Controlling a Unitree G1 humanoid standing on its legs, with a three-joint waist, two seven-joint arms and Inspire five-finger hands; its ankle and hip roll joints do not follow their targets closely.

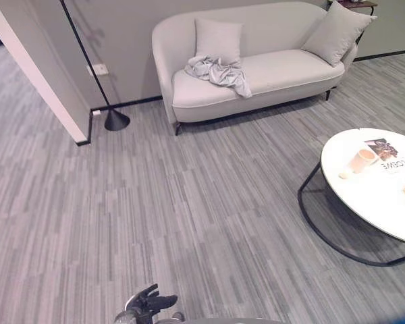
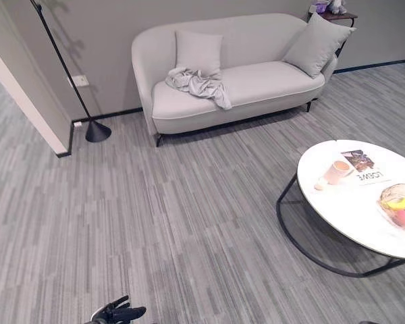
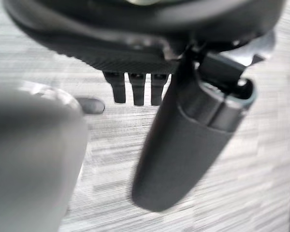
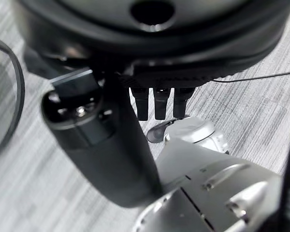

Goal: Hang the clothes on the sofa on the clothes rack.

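1. The task is not started: the clothes (image 1: pixel 219 71) lie crumpled on the sofa (image 1: pixel 283 71) seat, touching the left cushion (image 1: pixel 217 39), far across the floor from the robot.
2. The rack is partly visible, and fetching and hanging are both left.
3. The left hand (image 1: pixel 150 302) hangs low with straight fingers and holds nothing; the right hand (image 4: pixel 157 101) is the same.
4. Count: one pile of clothes, one sofa, two cushions, one clothes rack, one round table (image 2: pixel 337 209) with one cup (image 2: pixel 337 170).

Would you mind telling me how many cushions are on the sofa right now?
2. One cushion leans against the backrest of the sofa just behind the crumpled clothes; the other cushion rests at the sofa's opposite end. None appears hidden.
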